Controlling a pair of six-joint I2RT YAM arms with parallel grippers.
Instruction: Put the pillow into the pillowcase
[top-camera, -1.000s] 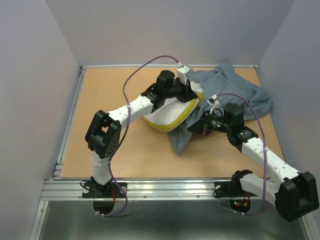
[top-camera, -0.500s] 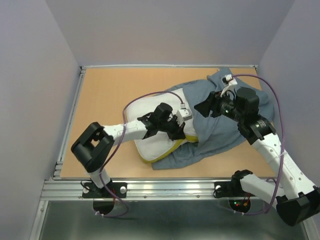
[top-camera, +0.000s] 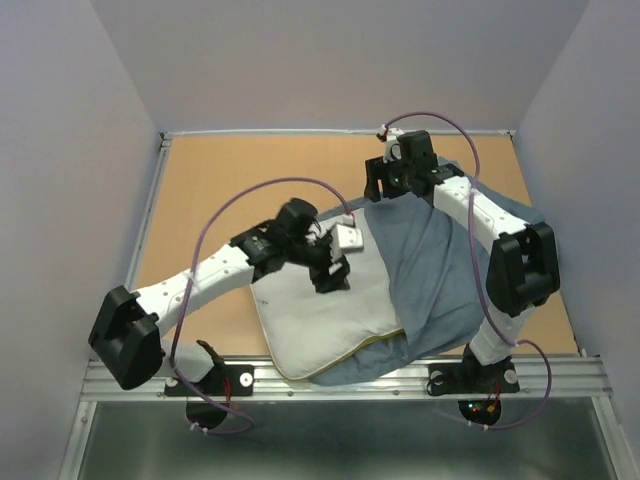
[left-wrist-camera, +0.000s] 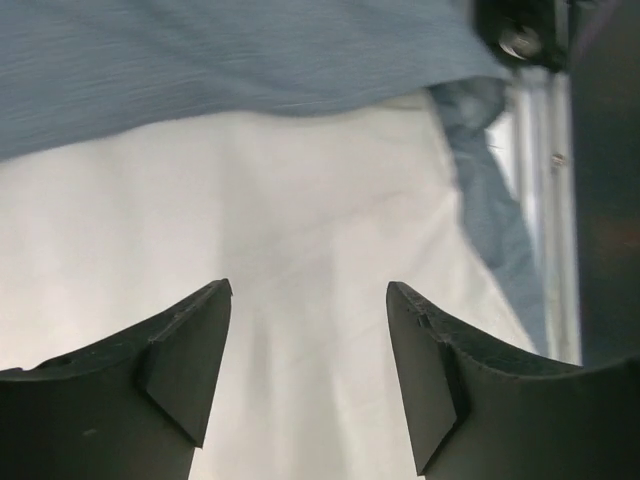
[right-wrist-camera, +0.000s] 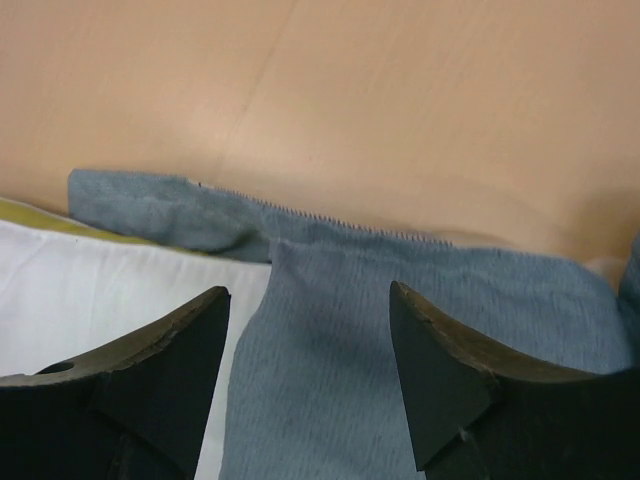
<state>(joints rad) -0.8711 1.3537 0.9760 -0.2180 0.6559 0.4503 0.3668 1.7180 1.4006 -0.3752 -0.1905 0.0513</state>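
Observation:
The white pillow (top-camera: 315, 320) lies at the table's near middle, its yellow edge showing along the near right corner. The slate-blue pillowcase (top-camera: 435, 265) lies to its right, overlaps its right side and wraps under that corner. My left gripper (top-camera: 333, 277) hovers open over the pillow's far part; in the left wrist view the open left gripper (left-wrist-camera: 308, 340) is empty, over the white pillow (left-wrist-camera: 300, 210) with the pillowcase (left-wrist-camera: 200, 60) beyond. My right gripper (top-camera: 385, 187) stands open at the pillowcase's far corner. The right wrist view has the right gripper (right-wrist-camera: 308, 340) empty above the pillowcase (right-wrist-camera: 330, 330), the pillow (right-wrist-camera: 100, 290) at left.
Bare tan table (top-camera: 220, 190) spreads to the left and far side. A metal rail (top-camera: 350, 378) runs along the near edge, just under the pillow's near corner. Grey walls close in on three sides. Purple cables loop over both arms.
Both grippers have opened and let go of the cloth. Pillow and pillowcase have shifted toward the near edge. The right arm swung to the pillowcase's far corner; the left arm stretched out over the pillow.

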